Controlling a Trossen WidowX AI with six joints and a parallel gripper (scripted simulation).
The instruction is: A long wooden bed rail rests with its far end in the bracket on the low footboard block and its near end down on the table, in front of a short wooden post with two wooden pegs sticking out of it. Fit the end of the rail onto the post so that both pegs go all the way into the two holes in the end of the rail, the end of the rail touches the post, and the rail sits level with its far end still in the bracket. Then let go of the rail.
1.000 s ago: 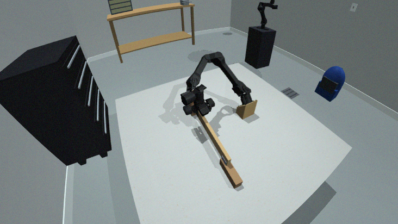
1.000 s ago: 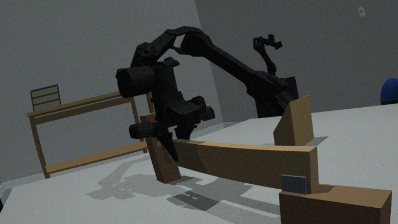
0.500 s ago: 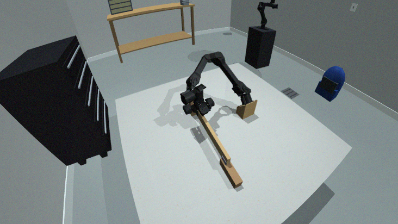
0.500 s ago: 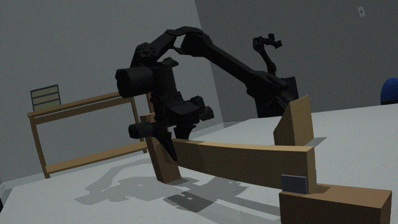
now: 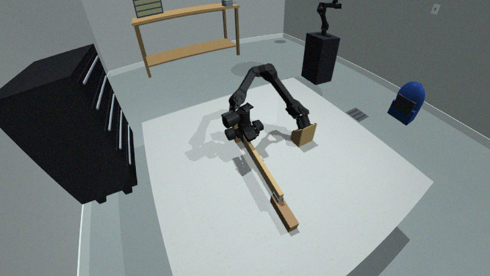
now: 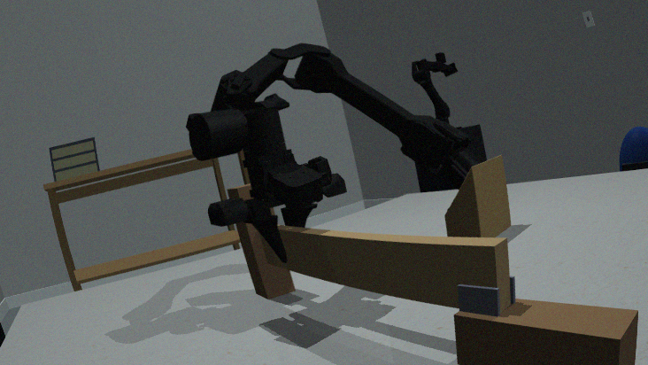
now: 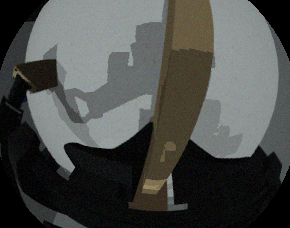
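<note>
From where I stood, the pincer [image 5: 242, 139] [image 6: 291, 244] had the bed rail [image 5: 265, 169] [image 6: 391, 258] [image 7: 185, 85] nipped near its post end, raised off the counter [image 5: 202, 215] [image 6: 381, 342] [image 7: 243, 75]. Its far end sat in the bracket [image 5: 277, 197] [image 6: 478, 299] on the footboard block [image 5: 285, 215] [image 6: 540, 325]. It looked roughly level, close against the post [image 6: 270, 265]. I couldn't see the pegs, so full seating was unproven; letting go remained.

Arm [image 5: 280, 84] [image 6: 373, 97]: black throughout, slim straight links, bulkier angular joints. Rounded, barrel-like housing [image 5: 230, 118] [image 6: 219, 134] near wrist. Gripper [image 5: 246, 135] [image 6: 285, 244] [image 7: 160, 126]: black too, fingers [image 6: 273, 238] tapering to points. Finer surface detail lost in dark.
</note>
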